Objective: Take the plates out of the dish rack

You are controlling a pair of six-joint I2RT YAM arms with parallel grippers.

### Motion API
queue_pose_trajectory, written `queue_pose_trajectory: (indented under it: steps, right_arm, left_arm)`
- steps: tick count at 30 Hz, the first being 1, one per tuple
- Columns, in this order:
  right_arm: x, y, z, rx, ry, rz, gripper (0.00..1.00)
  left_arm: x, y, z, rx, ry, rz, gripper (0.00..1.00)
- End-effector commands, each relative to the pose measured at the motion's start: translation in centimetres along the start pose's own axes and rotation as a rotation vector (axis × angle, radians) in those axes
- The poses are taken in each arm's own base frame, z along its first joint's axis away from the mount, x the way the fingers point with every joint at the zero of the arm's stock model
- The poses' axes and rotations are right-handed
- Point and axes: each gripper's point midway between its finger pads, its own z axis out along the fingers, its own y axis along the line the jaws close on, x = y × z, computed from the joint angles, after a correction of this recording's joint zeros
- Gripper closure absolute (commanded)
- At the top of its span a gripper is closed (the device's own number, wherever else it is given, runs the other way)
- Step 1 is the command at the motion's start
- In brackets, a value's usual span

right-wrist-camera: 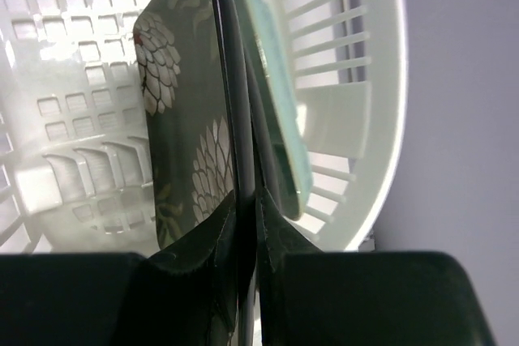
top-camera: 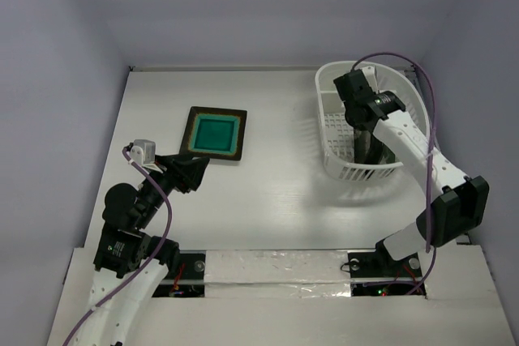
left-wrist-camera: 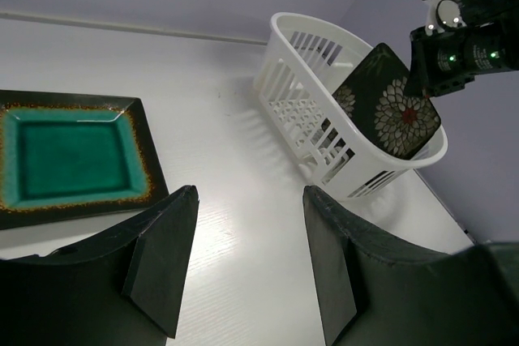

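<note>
The white dish rack (top-camera: 332,116) stands at the back right. My right gripper (top-camera: 363,137) reaches into it and is shut on the upper edge of a black plate with white-red flowers (right-wrist-camera: 185,119), which stands on edge and tilted. In the left wrist view this flower plate (left-wrist-camera: 395,109) rises above the rack's rim (left-wrist-camera: 308,23). Another dark plate stands right behind it in the rack (right-wrist-camera: 73,62), with a pale mint-green plate behind that one. The dark plate with teal centre (top-camera: 216,135) lies flat on the table. My left gripper (top-camera: 198,168) is open and empty, just near of it.
The white table (top-camera: 276,192) lies between the teal plate (left-wrist-camera: 69,155) and the rack. Lilac walls close the table in on the left, back and right. The right arm (top-camera: 422,151) arches over the rack's near right side.
</note>
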Motion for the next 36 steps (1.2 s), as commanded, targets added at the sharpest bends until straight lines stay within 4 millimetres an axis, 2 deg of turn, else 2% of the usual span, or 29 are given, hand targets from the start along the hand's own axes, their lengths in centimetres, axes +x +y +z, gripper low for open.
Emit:
queue_pose_trajectory:
  steps: [1, 10, 15, 17, 18, 21, 22, 24, 25, 26, 27, 28, 30, 31, 33, 35, 36]
  right_arm:
    - [-5.2, -4.7, -4.4, 0.066, -0.206, 0.181, 1.0]
    - [-7.4, -7.4, -8.1, 0.022, -0.333, 0.32, 1.0]
    - [-8.3, -10.2, -11.5, -0.034, -0.441, 0.464, 1.0]
    - [-9.2, -10.3, -12.9, -0.108, -0.499, 0.526, 1.0]
    - [-9.3, -11.0, -14.0, -0.138, -0.537, 0.563, 1.0]
    - [-10.3, -11.0, -15.9, -0.244, -0.609, 0.641, 1.0]
    - [-11.0, -10.9, -17.3, -0.321, -0.658, 0.688, 1.0]
    - [-11.6, -9.4, -18.0, -0.422, -0.687, 0.708, 1.0]
    - [-12.8, -8.2, -19.8, -0.549, -0.738, 0.748, 1.0]
    - [-13.3, -7.2, -20.2, -0.611, -0.754, 0.756, 1.0]
    - [-13.2, -5.4, -19.6, -0.664, -0.741, 0.753, 1.0]
    - [-14.4, -3.9, -21.0, -0.779, -0.769, 0.788, 1.0]
    - [-14.6, -0.9, -21.0, -0.878, -0.748, 0.801, 1.0]
    - [-15.6, 0.0, -22.2, -0.964, -0.766, 0.847, 1.0]
    - [-16.1, 3.3, -22.1, -1.042, -0.725, 0.862, 1.0]
    - [-17.4, 5.5, -24.0, -1.147, -0.728, 0.92, 1.0]
    - [-17.7, 7.9, -23.1, -1.155, -0.693, 0.922, 1.0]
  left_arm:
    - [-0.8, -0.7, 0.1, 0.033, -0.032, 0.008, 0.49]
    - [-0.7, -0.6, 0.2, 0.031, -0.028, 0.005, 0.49]
    - [-0.6, -0.5, 0.3, 0.027, -0.023, 0.006, 0.49]
    - [-0.6, -0.5, 0.3, 0.026, -0.024, 0.004, 0.49]
    - [-0.6, -0.5, 0.3, 0.026, -0.024, 0.004, 0.49]
    - [-0.5, -0.4, 0.4, 0.022, -0.019, 0.003, 0.49]
    - [-0.6, -0.5, 0.3, 0.024, -0.021, 0.003, 0.49]
    - [-0.4, -0.4, 0.4, 0.022, -0.016, 0.002, 0.49]
    - [-0.4, -0.4, 0.4, 0.022, -0.016, 0.0, 0.49]
    - [-0.5, -0.4, 0.4, 0.022, -0.017, 0.002, 0.49]
    - [-0.5, -0.4, 0.4, 0.022, -0.017, 0.001, 0.49]
    - [-0.4, -0.4, 0.4, 0.022, -0.016, 0.0, 0.49]
    - [-0.4, -0.3, 0.4, 0.018, -0.016, 0.0, 0.49]
    - [-0.5, -0.3, 0.5, 0.017, -0.017, 0.002, 0.49]
    - [-0.4, -0.3, 0.5, 0.018, -0.015, 0.001, 0.49]
    - [-0.4, -0.3, 0.5, 0.015, -0.013, -0.001, 0.49]
    - [-0.3, -0.2, 0.5, 0.013, -0.012, -0.001, 0.49]
